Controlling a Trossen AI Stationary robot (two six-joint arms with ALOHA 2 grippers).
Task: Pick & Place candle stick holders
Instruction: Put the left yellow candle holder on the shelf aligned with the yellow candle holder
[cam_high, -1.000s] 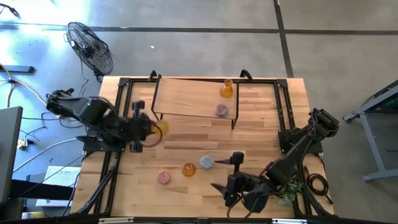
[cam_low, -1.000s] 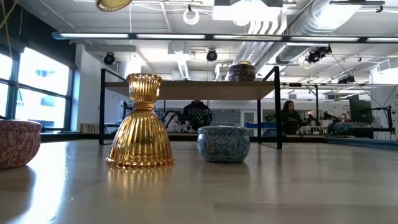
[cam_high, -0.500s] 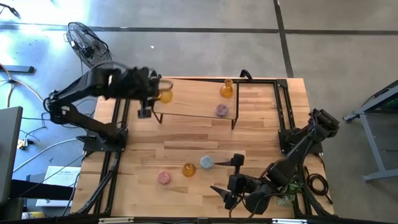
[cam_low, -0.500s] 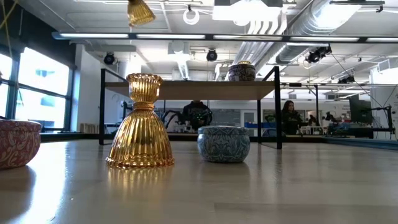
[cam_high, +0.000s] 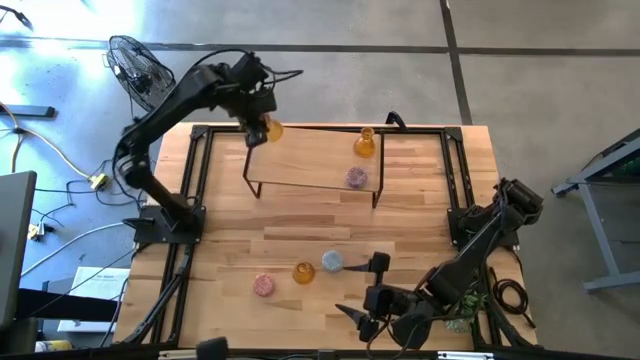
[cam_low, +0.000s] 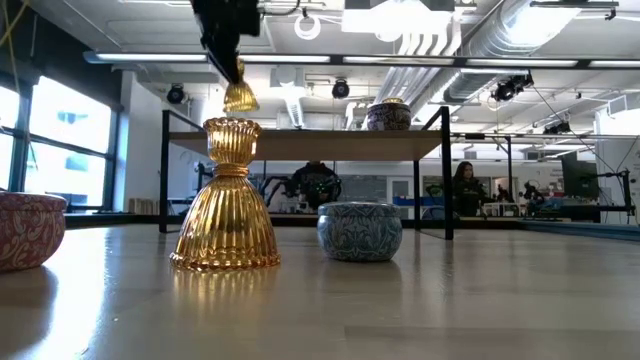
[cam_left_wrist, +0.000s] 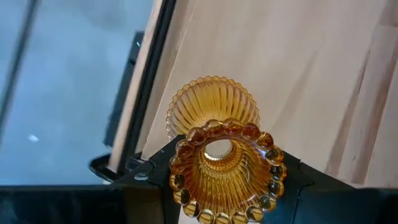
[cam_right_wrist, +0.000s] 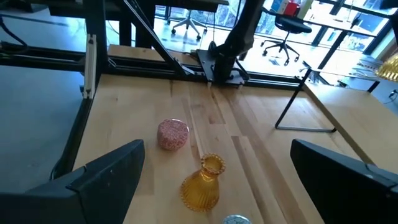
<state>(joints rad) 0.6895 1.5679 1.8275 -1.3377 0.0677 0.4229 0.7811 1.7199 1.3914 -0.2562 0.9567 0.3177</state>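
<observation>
My left gripper (cam_high: 262, 127) is clamped on an amber holder (cam_high: 268, 129) and, from overhead, sits above the far-left corner of the raised wooden shelf (cam_high: 310, 165). On that shelf I see another amber flask (cam_high: 364, 142) and the mauve round holder (cam_high: 356, 178). On the table (cam_high: 420, 215) near the front edge stand the pink holder (cam_high: 264, 285), a third amber flask (cam_high: 303, 272) and the light blue holder (cam_high: 332, 262) in a loose row. My right gripper (cam_high: 365, 300) waits just beside the blue one, fingers spread.

From table level, the carried amber piece (cam_low: 240, 95) hangs above shelf height, under the dark gripper (cam_low: 228, 35). The tabletop flask (cam_low: 226, 197) and blue holder (cam_low: 359, 231) stand in front, the pink one (cam_low: 28, 228) at the edge.

My left wrist camera shows the beaded amber rim (cam_left_wrist: 224, 171) gripped between both fingers, over the shelf's edge.

My right wrist camera shows open fingers (cam_right_wrist: 102, 177), the pink holder (cam_right_wrist: 172, 134) and the flask (cam_right_wrist: 203, 183) between them.
</observation>
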